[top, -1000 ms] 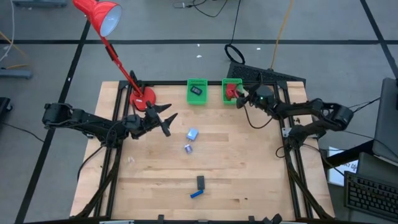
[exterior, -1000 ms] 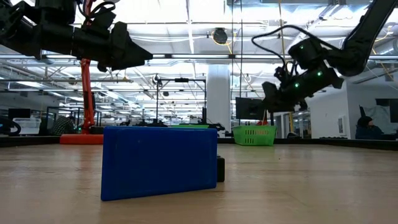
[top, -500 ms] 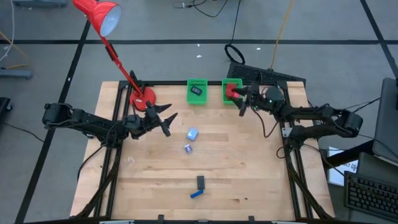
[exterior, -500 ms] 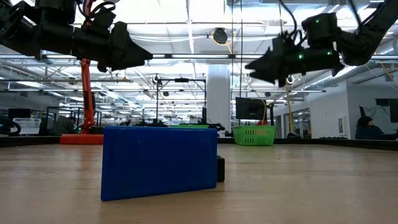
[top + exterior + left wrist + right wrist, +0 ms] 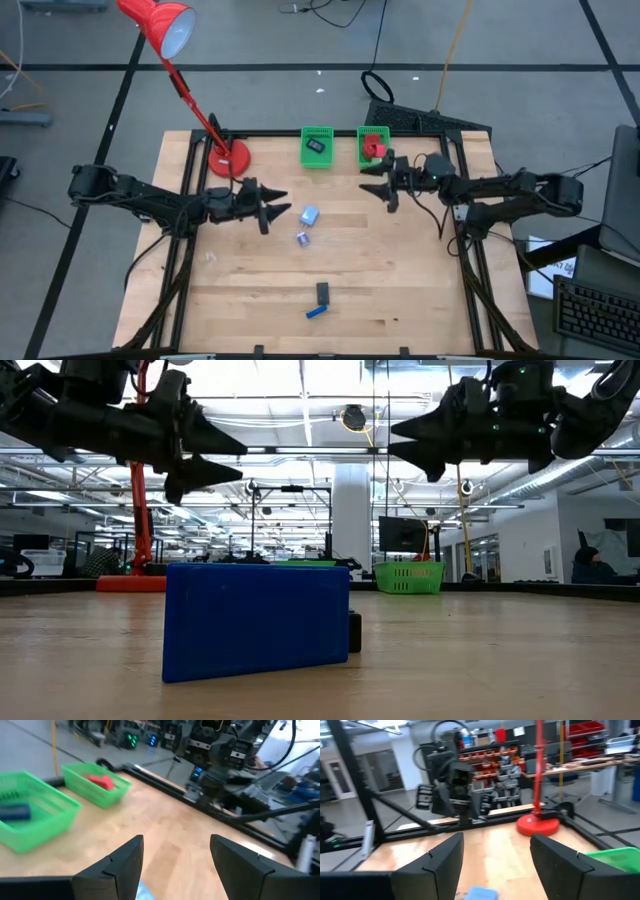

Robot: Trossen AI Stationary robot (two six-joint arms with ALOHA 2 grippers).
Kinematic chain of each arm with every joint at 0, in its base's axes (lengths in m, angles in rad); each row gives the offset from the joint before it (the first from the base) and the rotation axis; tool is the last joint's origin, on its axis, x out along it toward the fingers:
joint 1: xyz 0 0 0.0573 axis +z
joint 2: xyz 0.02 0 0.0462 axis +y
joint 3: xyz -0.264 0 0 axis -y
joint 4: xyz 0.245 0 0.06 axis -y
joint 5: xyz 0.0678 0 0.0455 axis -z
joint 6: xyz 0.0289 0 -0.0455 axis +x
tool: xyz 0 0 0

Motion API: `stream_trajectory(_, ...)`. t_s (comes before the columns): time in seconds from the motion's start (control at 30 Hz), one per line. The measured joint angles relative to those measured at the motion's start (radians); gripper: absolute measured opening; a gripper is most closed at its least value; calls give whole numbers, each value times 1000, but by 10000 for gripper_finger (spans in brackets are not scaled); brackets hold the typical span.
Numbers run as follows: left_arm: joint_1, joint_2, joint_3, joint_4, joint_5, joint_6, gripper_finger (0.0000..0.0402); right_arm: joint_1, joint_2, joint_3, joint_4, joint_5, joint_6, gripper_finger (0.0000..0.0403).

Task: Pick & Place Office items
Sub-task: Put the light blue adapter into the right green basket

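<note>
Centre of the frame, high view: pale blue cube [image 5: 309, 214] on the bare table [image 5: 400, 280], a small silvery piece [image 5: 301, 238] just below it. Lower centre: black oblong [image 5: 323, 292] with a dark blue oblong [image 5: 316, 312] just below it; the latter fills the foreground of the low view [image 5: 257, 620].

Upper centre: two green mesh baskets. Left basket [image 5: 317, 147] holds a dark oblong; right basket [image 5: 373, 146] holds a red block [image 5: 374, 149]. Red desk lamp base [image 5: 228, 158] stands upper left.

Left gripper [image 5: 279, 202]: left of centre, raised off the table, fingers parted, nothing between them; the left wrist view shows a sliver of the blue cube at its lower edge between the fingers.

Right gripper [image 5: 371, 187]: right of centre, just below the right basket, aloft, fingers parted, empty, pointing toward the cube.

Step in hand, as judged: approach to the next pick, four loose items outstanding. The left gripper is nearest the cube.

Next move calls for: lowering over the cube, jaws straddling it squarely, avoiding the silvery piece nearby and the facing arm.
</note>
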Motion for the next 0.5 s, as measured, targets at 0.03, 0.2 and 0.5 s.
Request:
stream_trajectory(0.03, -8, 0, 0, -7, 4, -21, 227, 15, 0, 0, 0, 0, 0, 215)
stream_trajectory(0.2, -75, 28, 0, -24, 5, -74, 219, 107, 0, 0, -12, 0, 0, 218)
stream_trajectory(0.5, -160, 221, 50, -21, -87, -65, 228, 314, 1, 0, -116, 160, -131, 255)
